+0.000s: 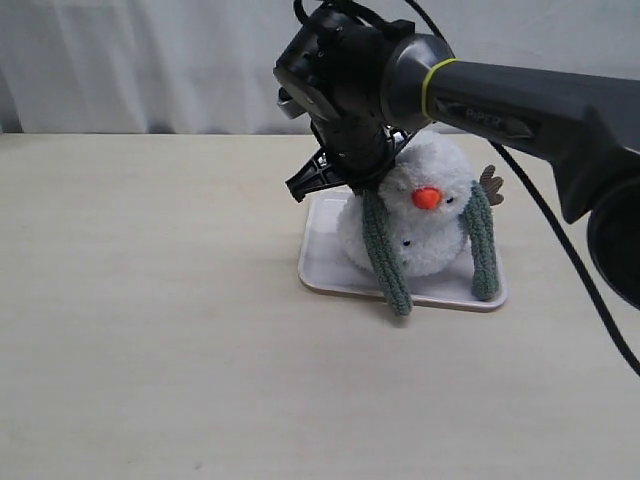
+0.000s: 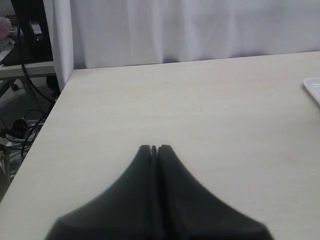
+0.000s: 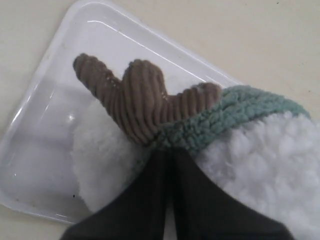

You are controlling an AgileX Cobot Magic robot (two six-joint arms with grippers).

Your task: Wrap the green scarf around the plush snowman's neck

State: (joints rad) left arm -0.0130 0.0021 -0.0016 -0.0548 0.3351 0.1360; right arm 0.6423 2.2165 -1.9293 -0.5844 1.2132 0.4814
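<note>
The plush snowman (image 1: 432, 232) sits on a white tray (image 1: 325, 262) right of the table's middle, orange nose to the front. Over its neck lies the green scarf (image 1: 385, 255), one end hanging down each side of the body. My right gripper (image 1: 362, 185) is at the neck on the snowman's left-hand side in the exterior view. The right wrist view shows it (image 3: 168, 148) pinched shut on the scarf (image 3: 235, 107) just below the brown twig arm (image 3: 140, 97). The left gripper (image 2: 154, 148) is shut and empty above bare table, outside the exterior view.
My right arm (image 1: 520, 110) reaches in from the upper right, over the snowman's head. In the left wrist view the table's edge (image 2: 55, 107) drops off toward cables and a shelf, and a corner of the tray (image 2: 313, 87) shows.
</note>
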